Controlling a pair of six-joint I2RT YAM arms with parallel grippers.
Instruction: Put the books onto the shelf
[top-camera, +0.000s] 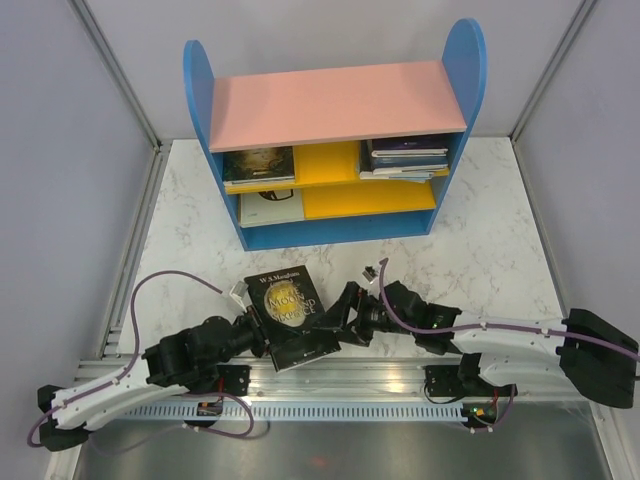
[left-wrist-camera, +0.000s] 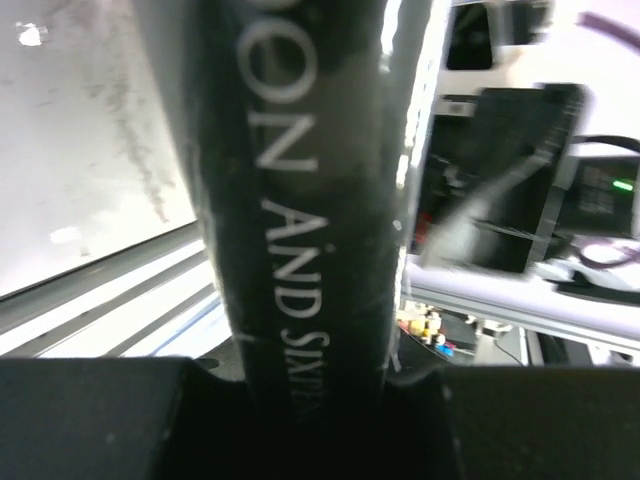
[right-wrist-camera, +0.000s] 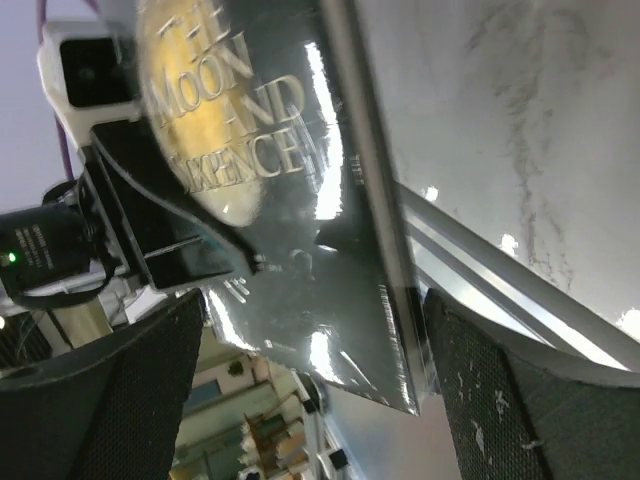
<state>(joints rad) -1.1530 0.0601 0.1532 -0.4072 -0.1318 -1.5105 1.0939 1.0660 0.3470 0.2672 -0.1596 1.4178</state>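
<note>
book (top-camera: 290, 318): black, gold moon disc | shelf (top-camera: 463, 62): blue sides, pink top, yellow boards | table (top-camera: 490, 255): white, grey-veined marble

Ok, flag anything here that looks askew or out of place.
The black book is off the shelf, held tilted in front of it by the left pincer, which is clamped on its spine. On the upper board's right side, the stack of books lies flat and uneven, with lower ones jutting forward.

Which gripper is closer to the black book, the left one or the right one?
Left. The left gripper is shut on the spine of the black book; the right gripper stands open at the opposite edge, jaws spread either side.
</note>
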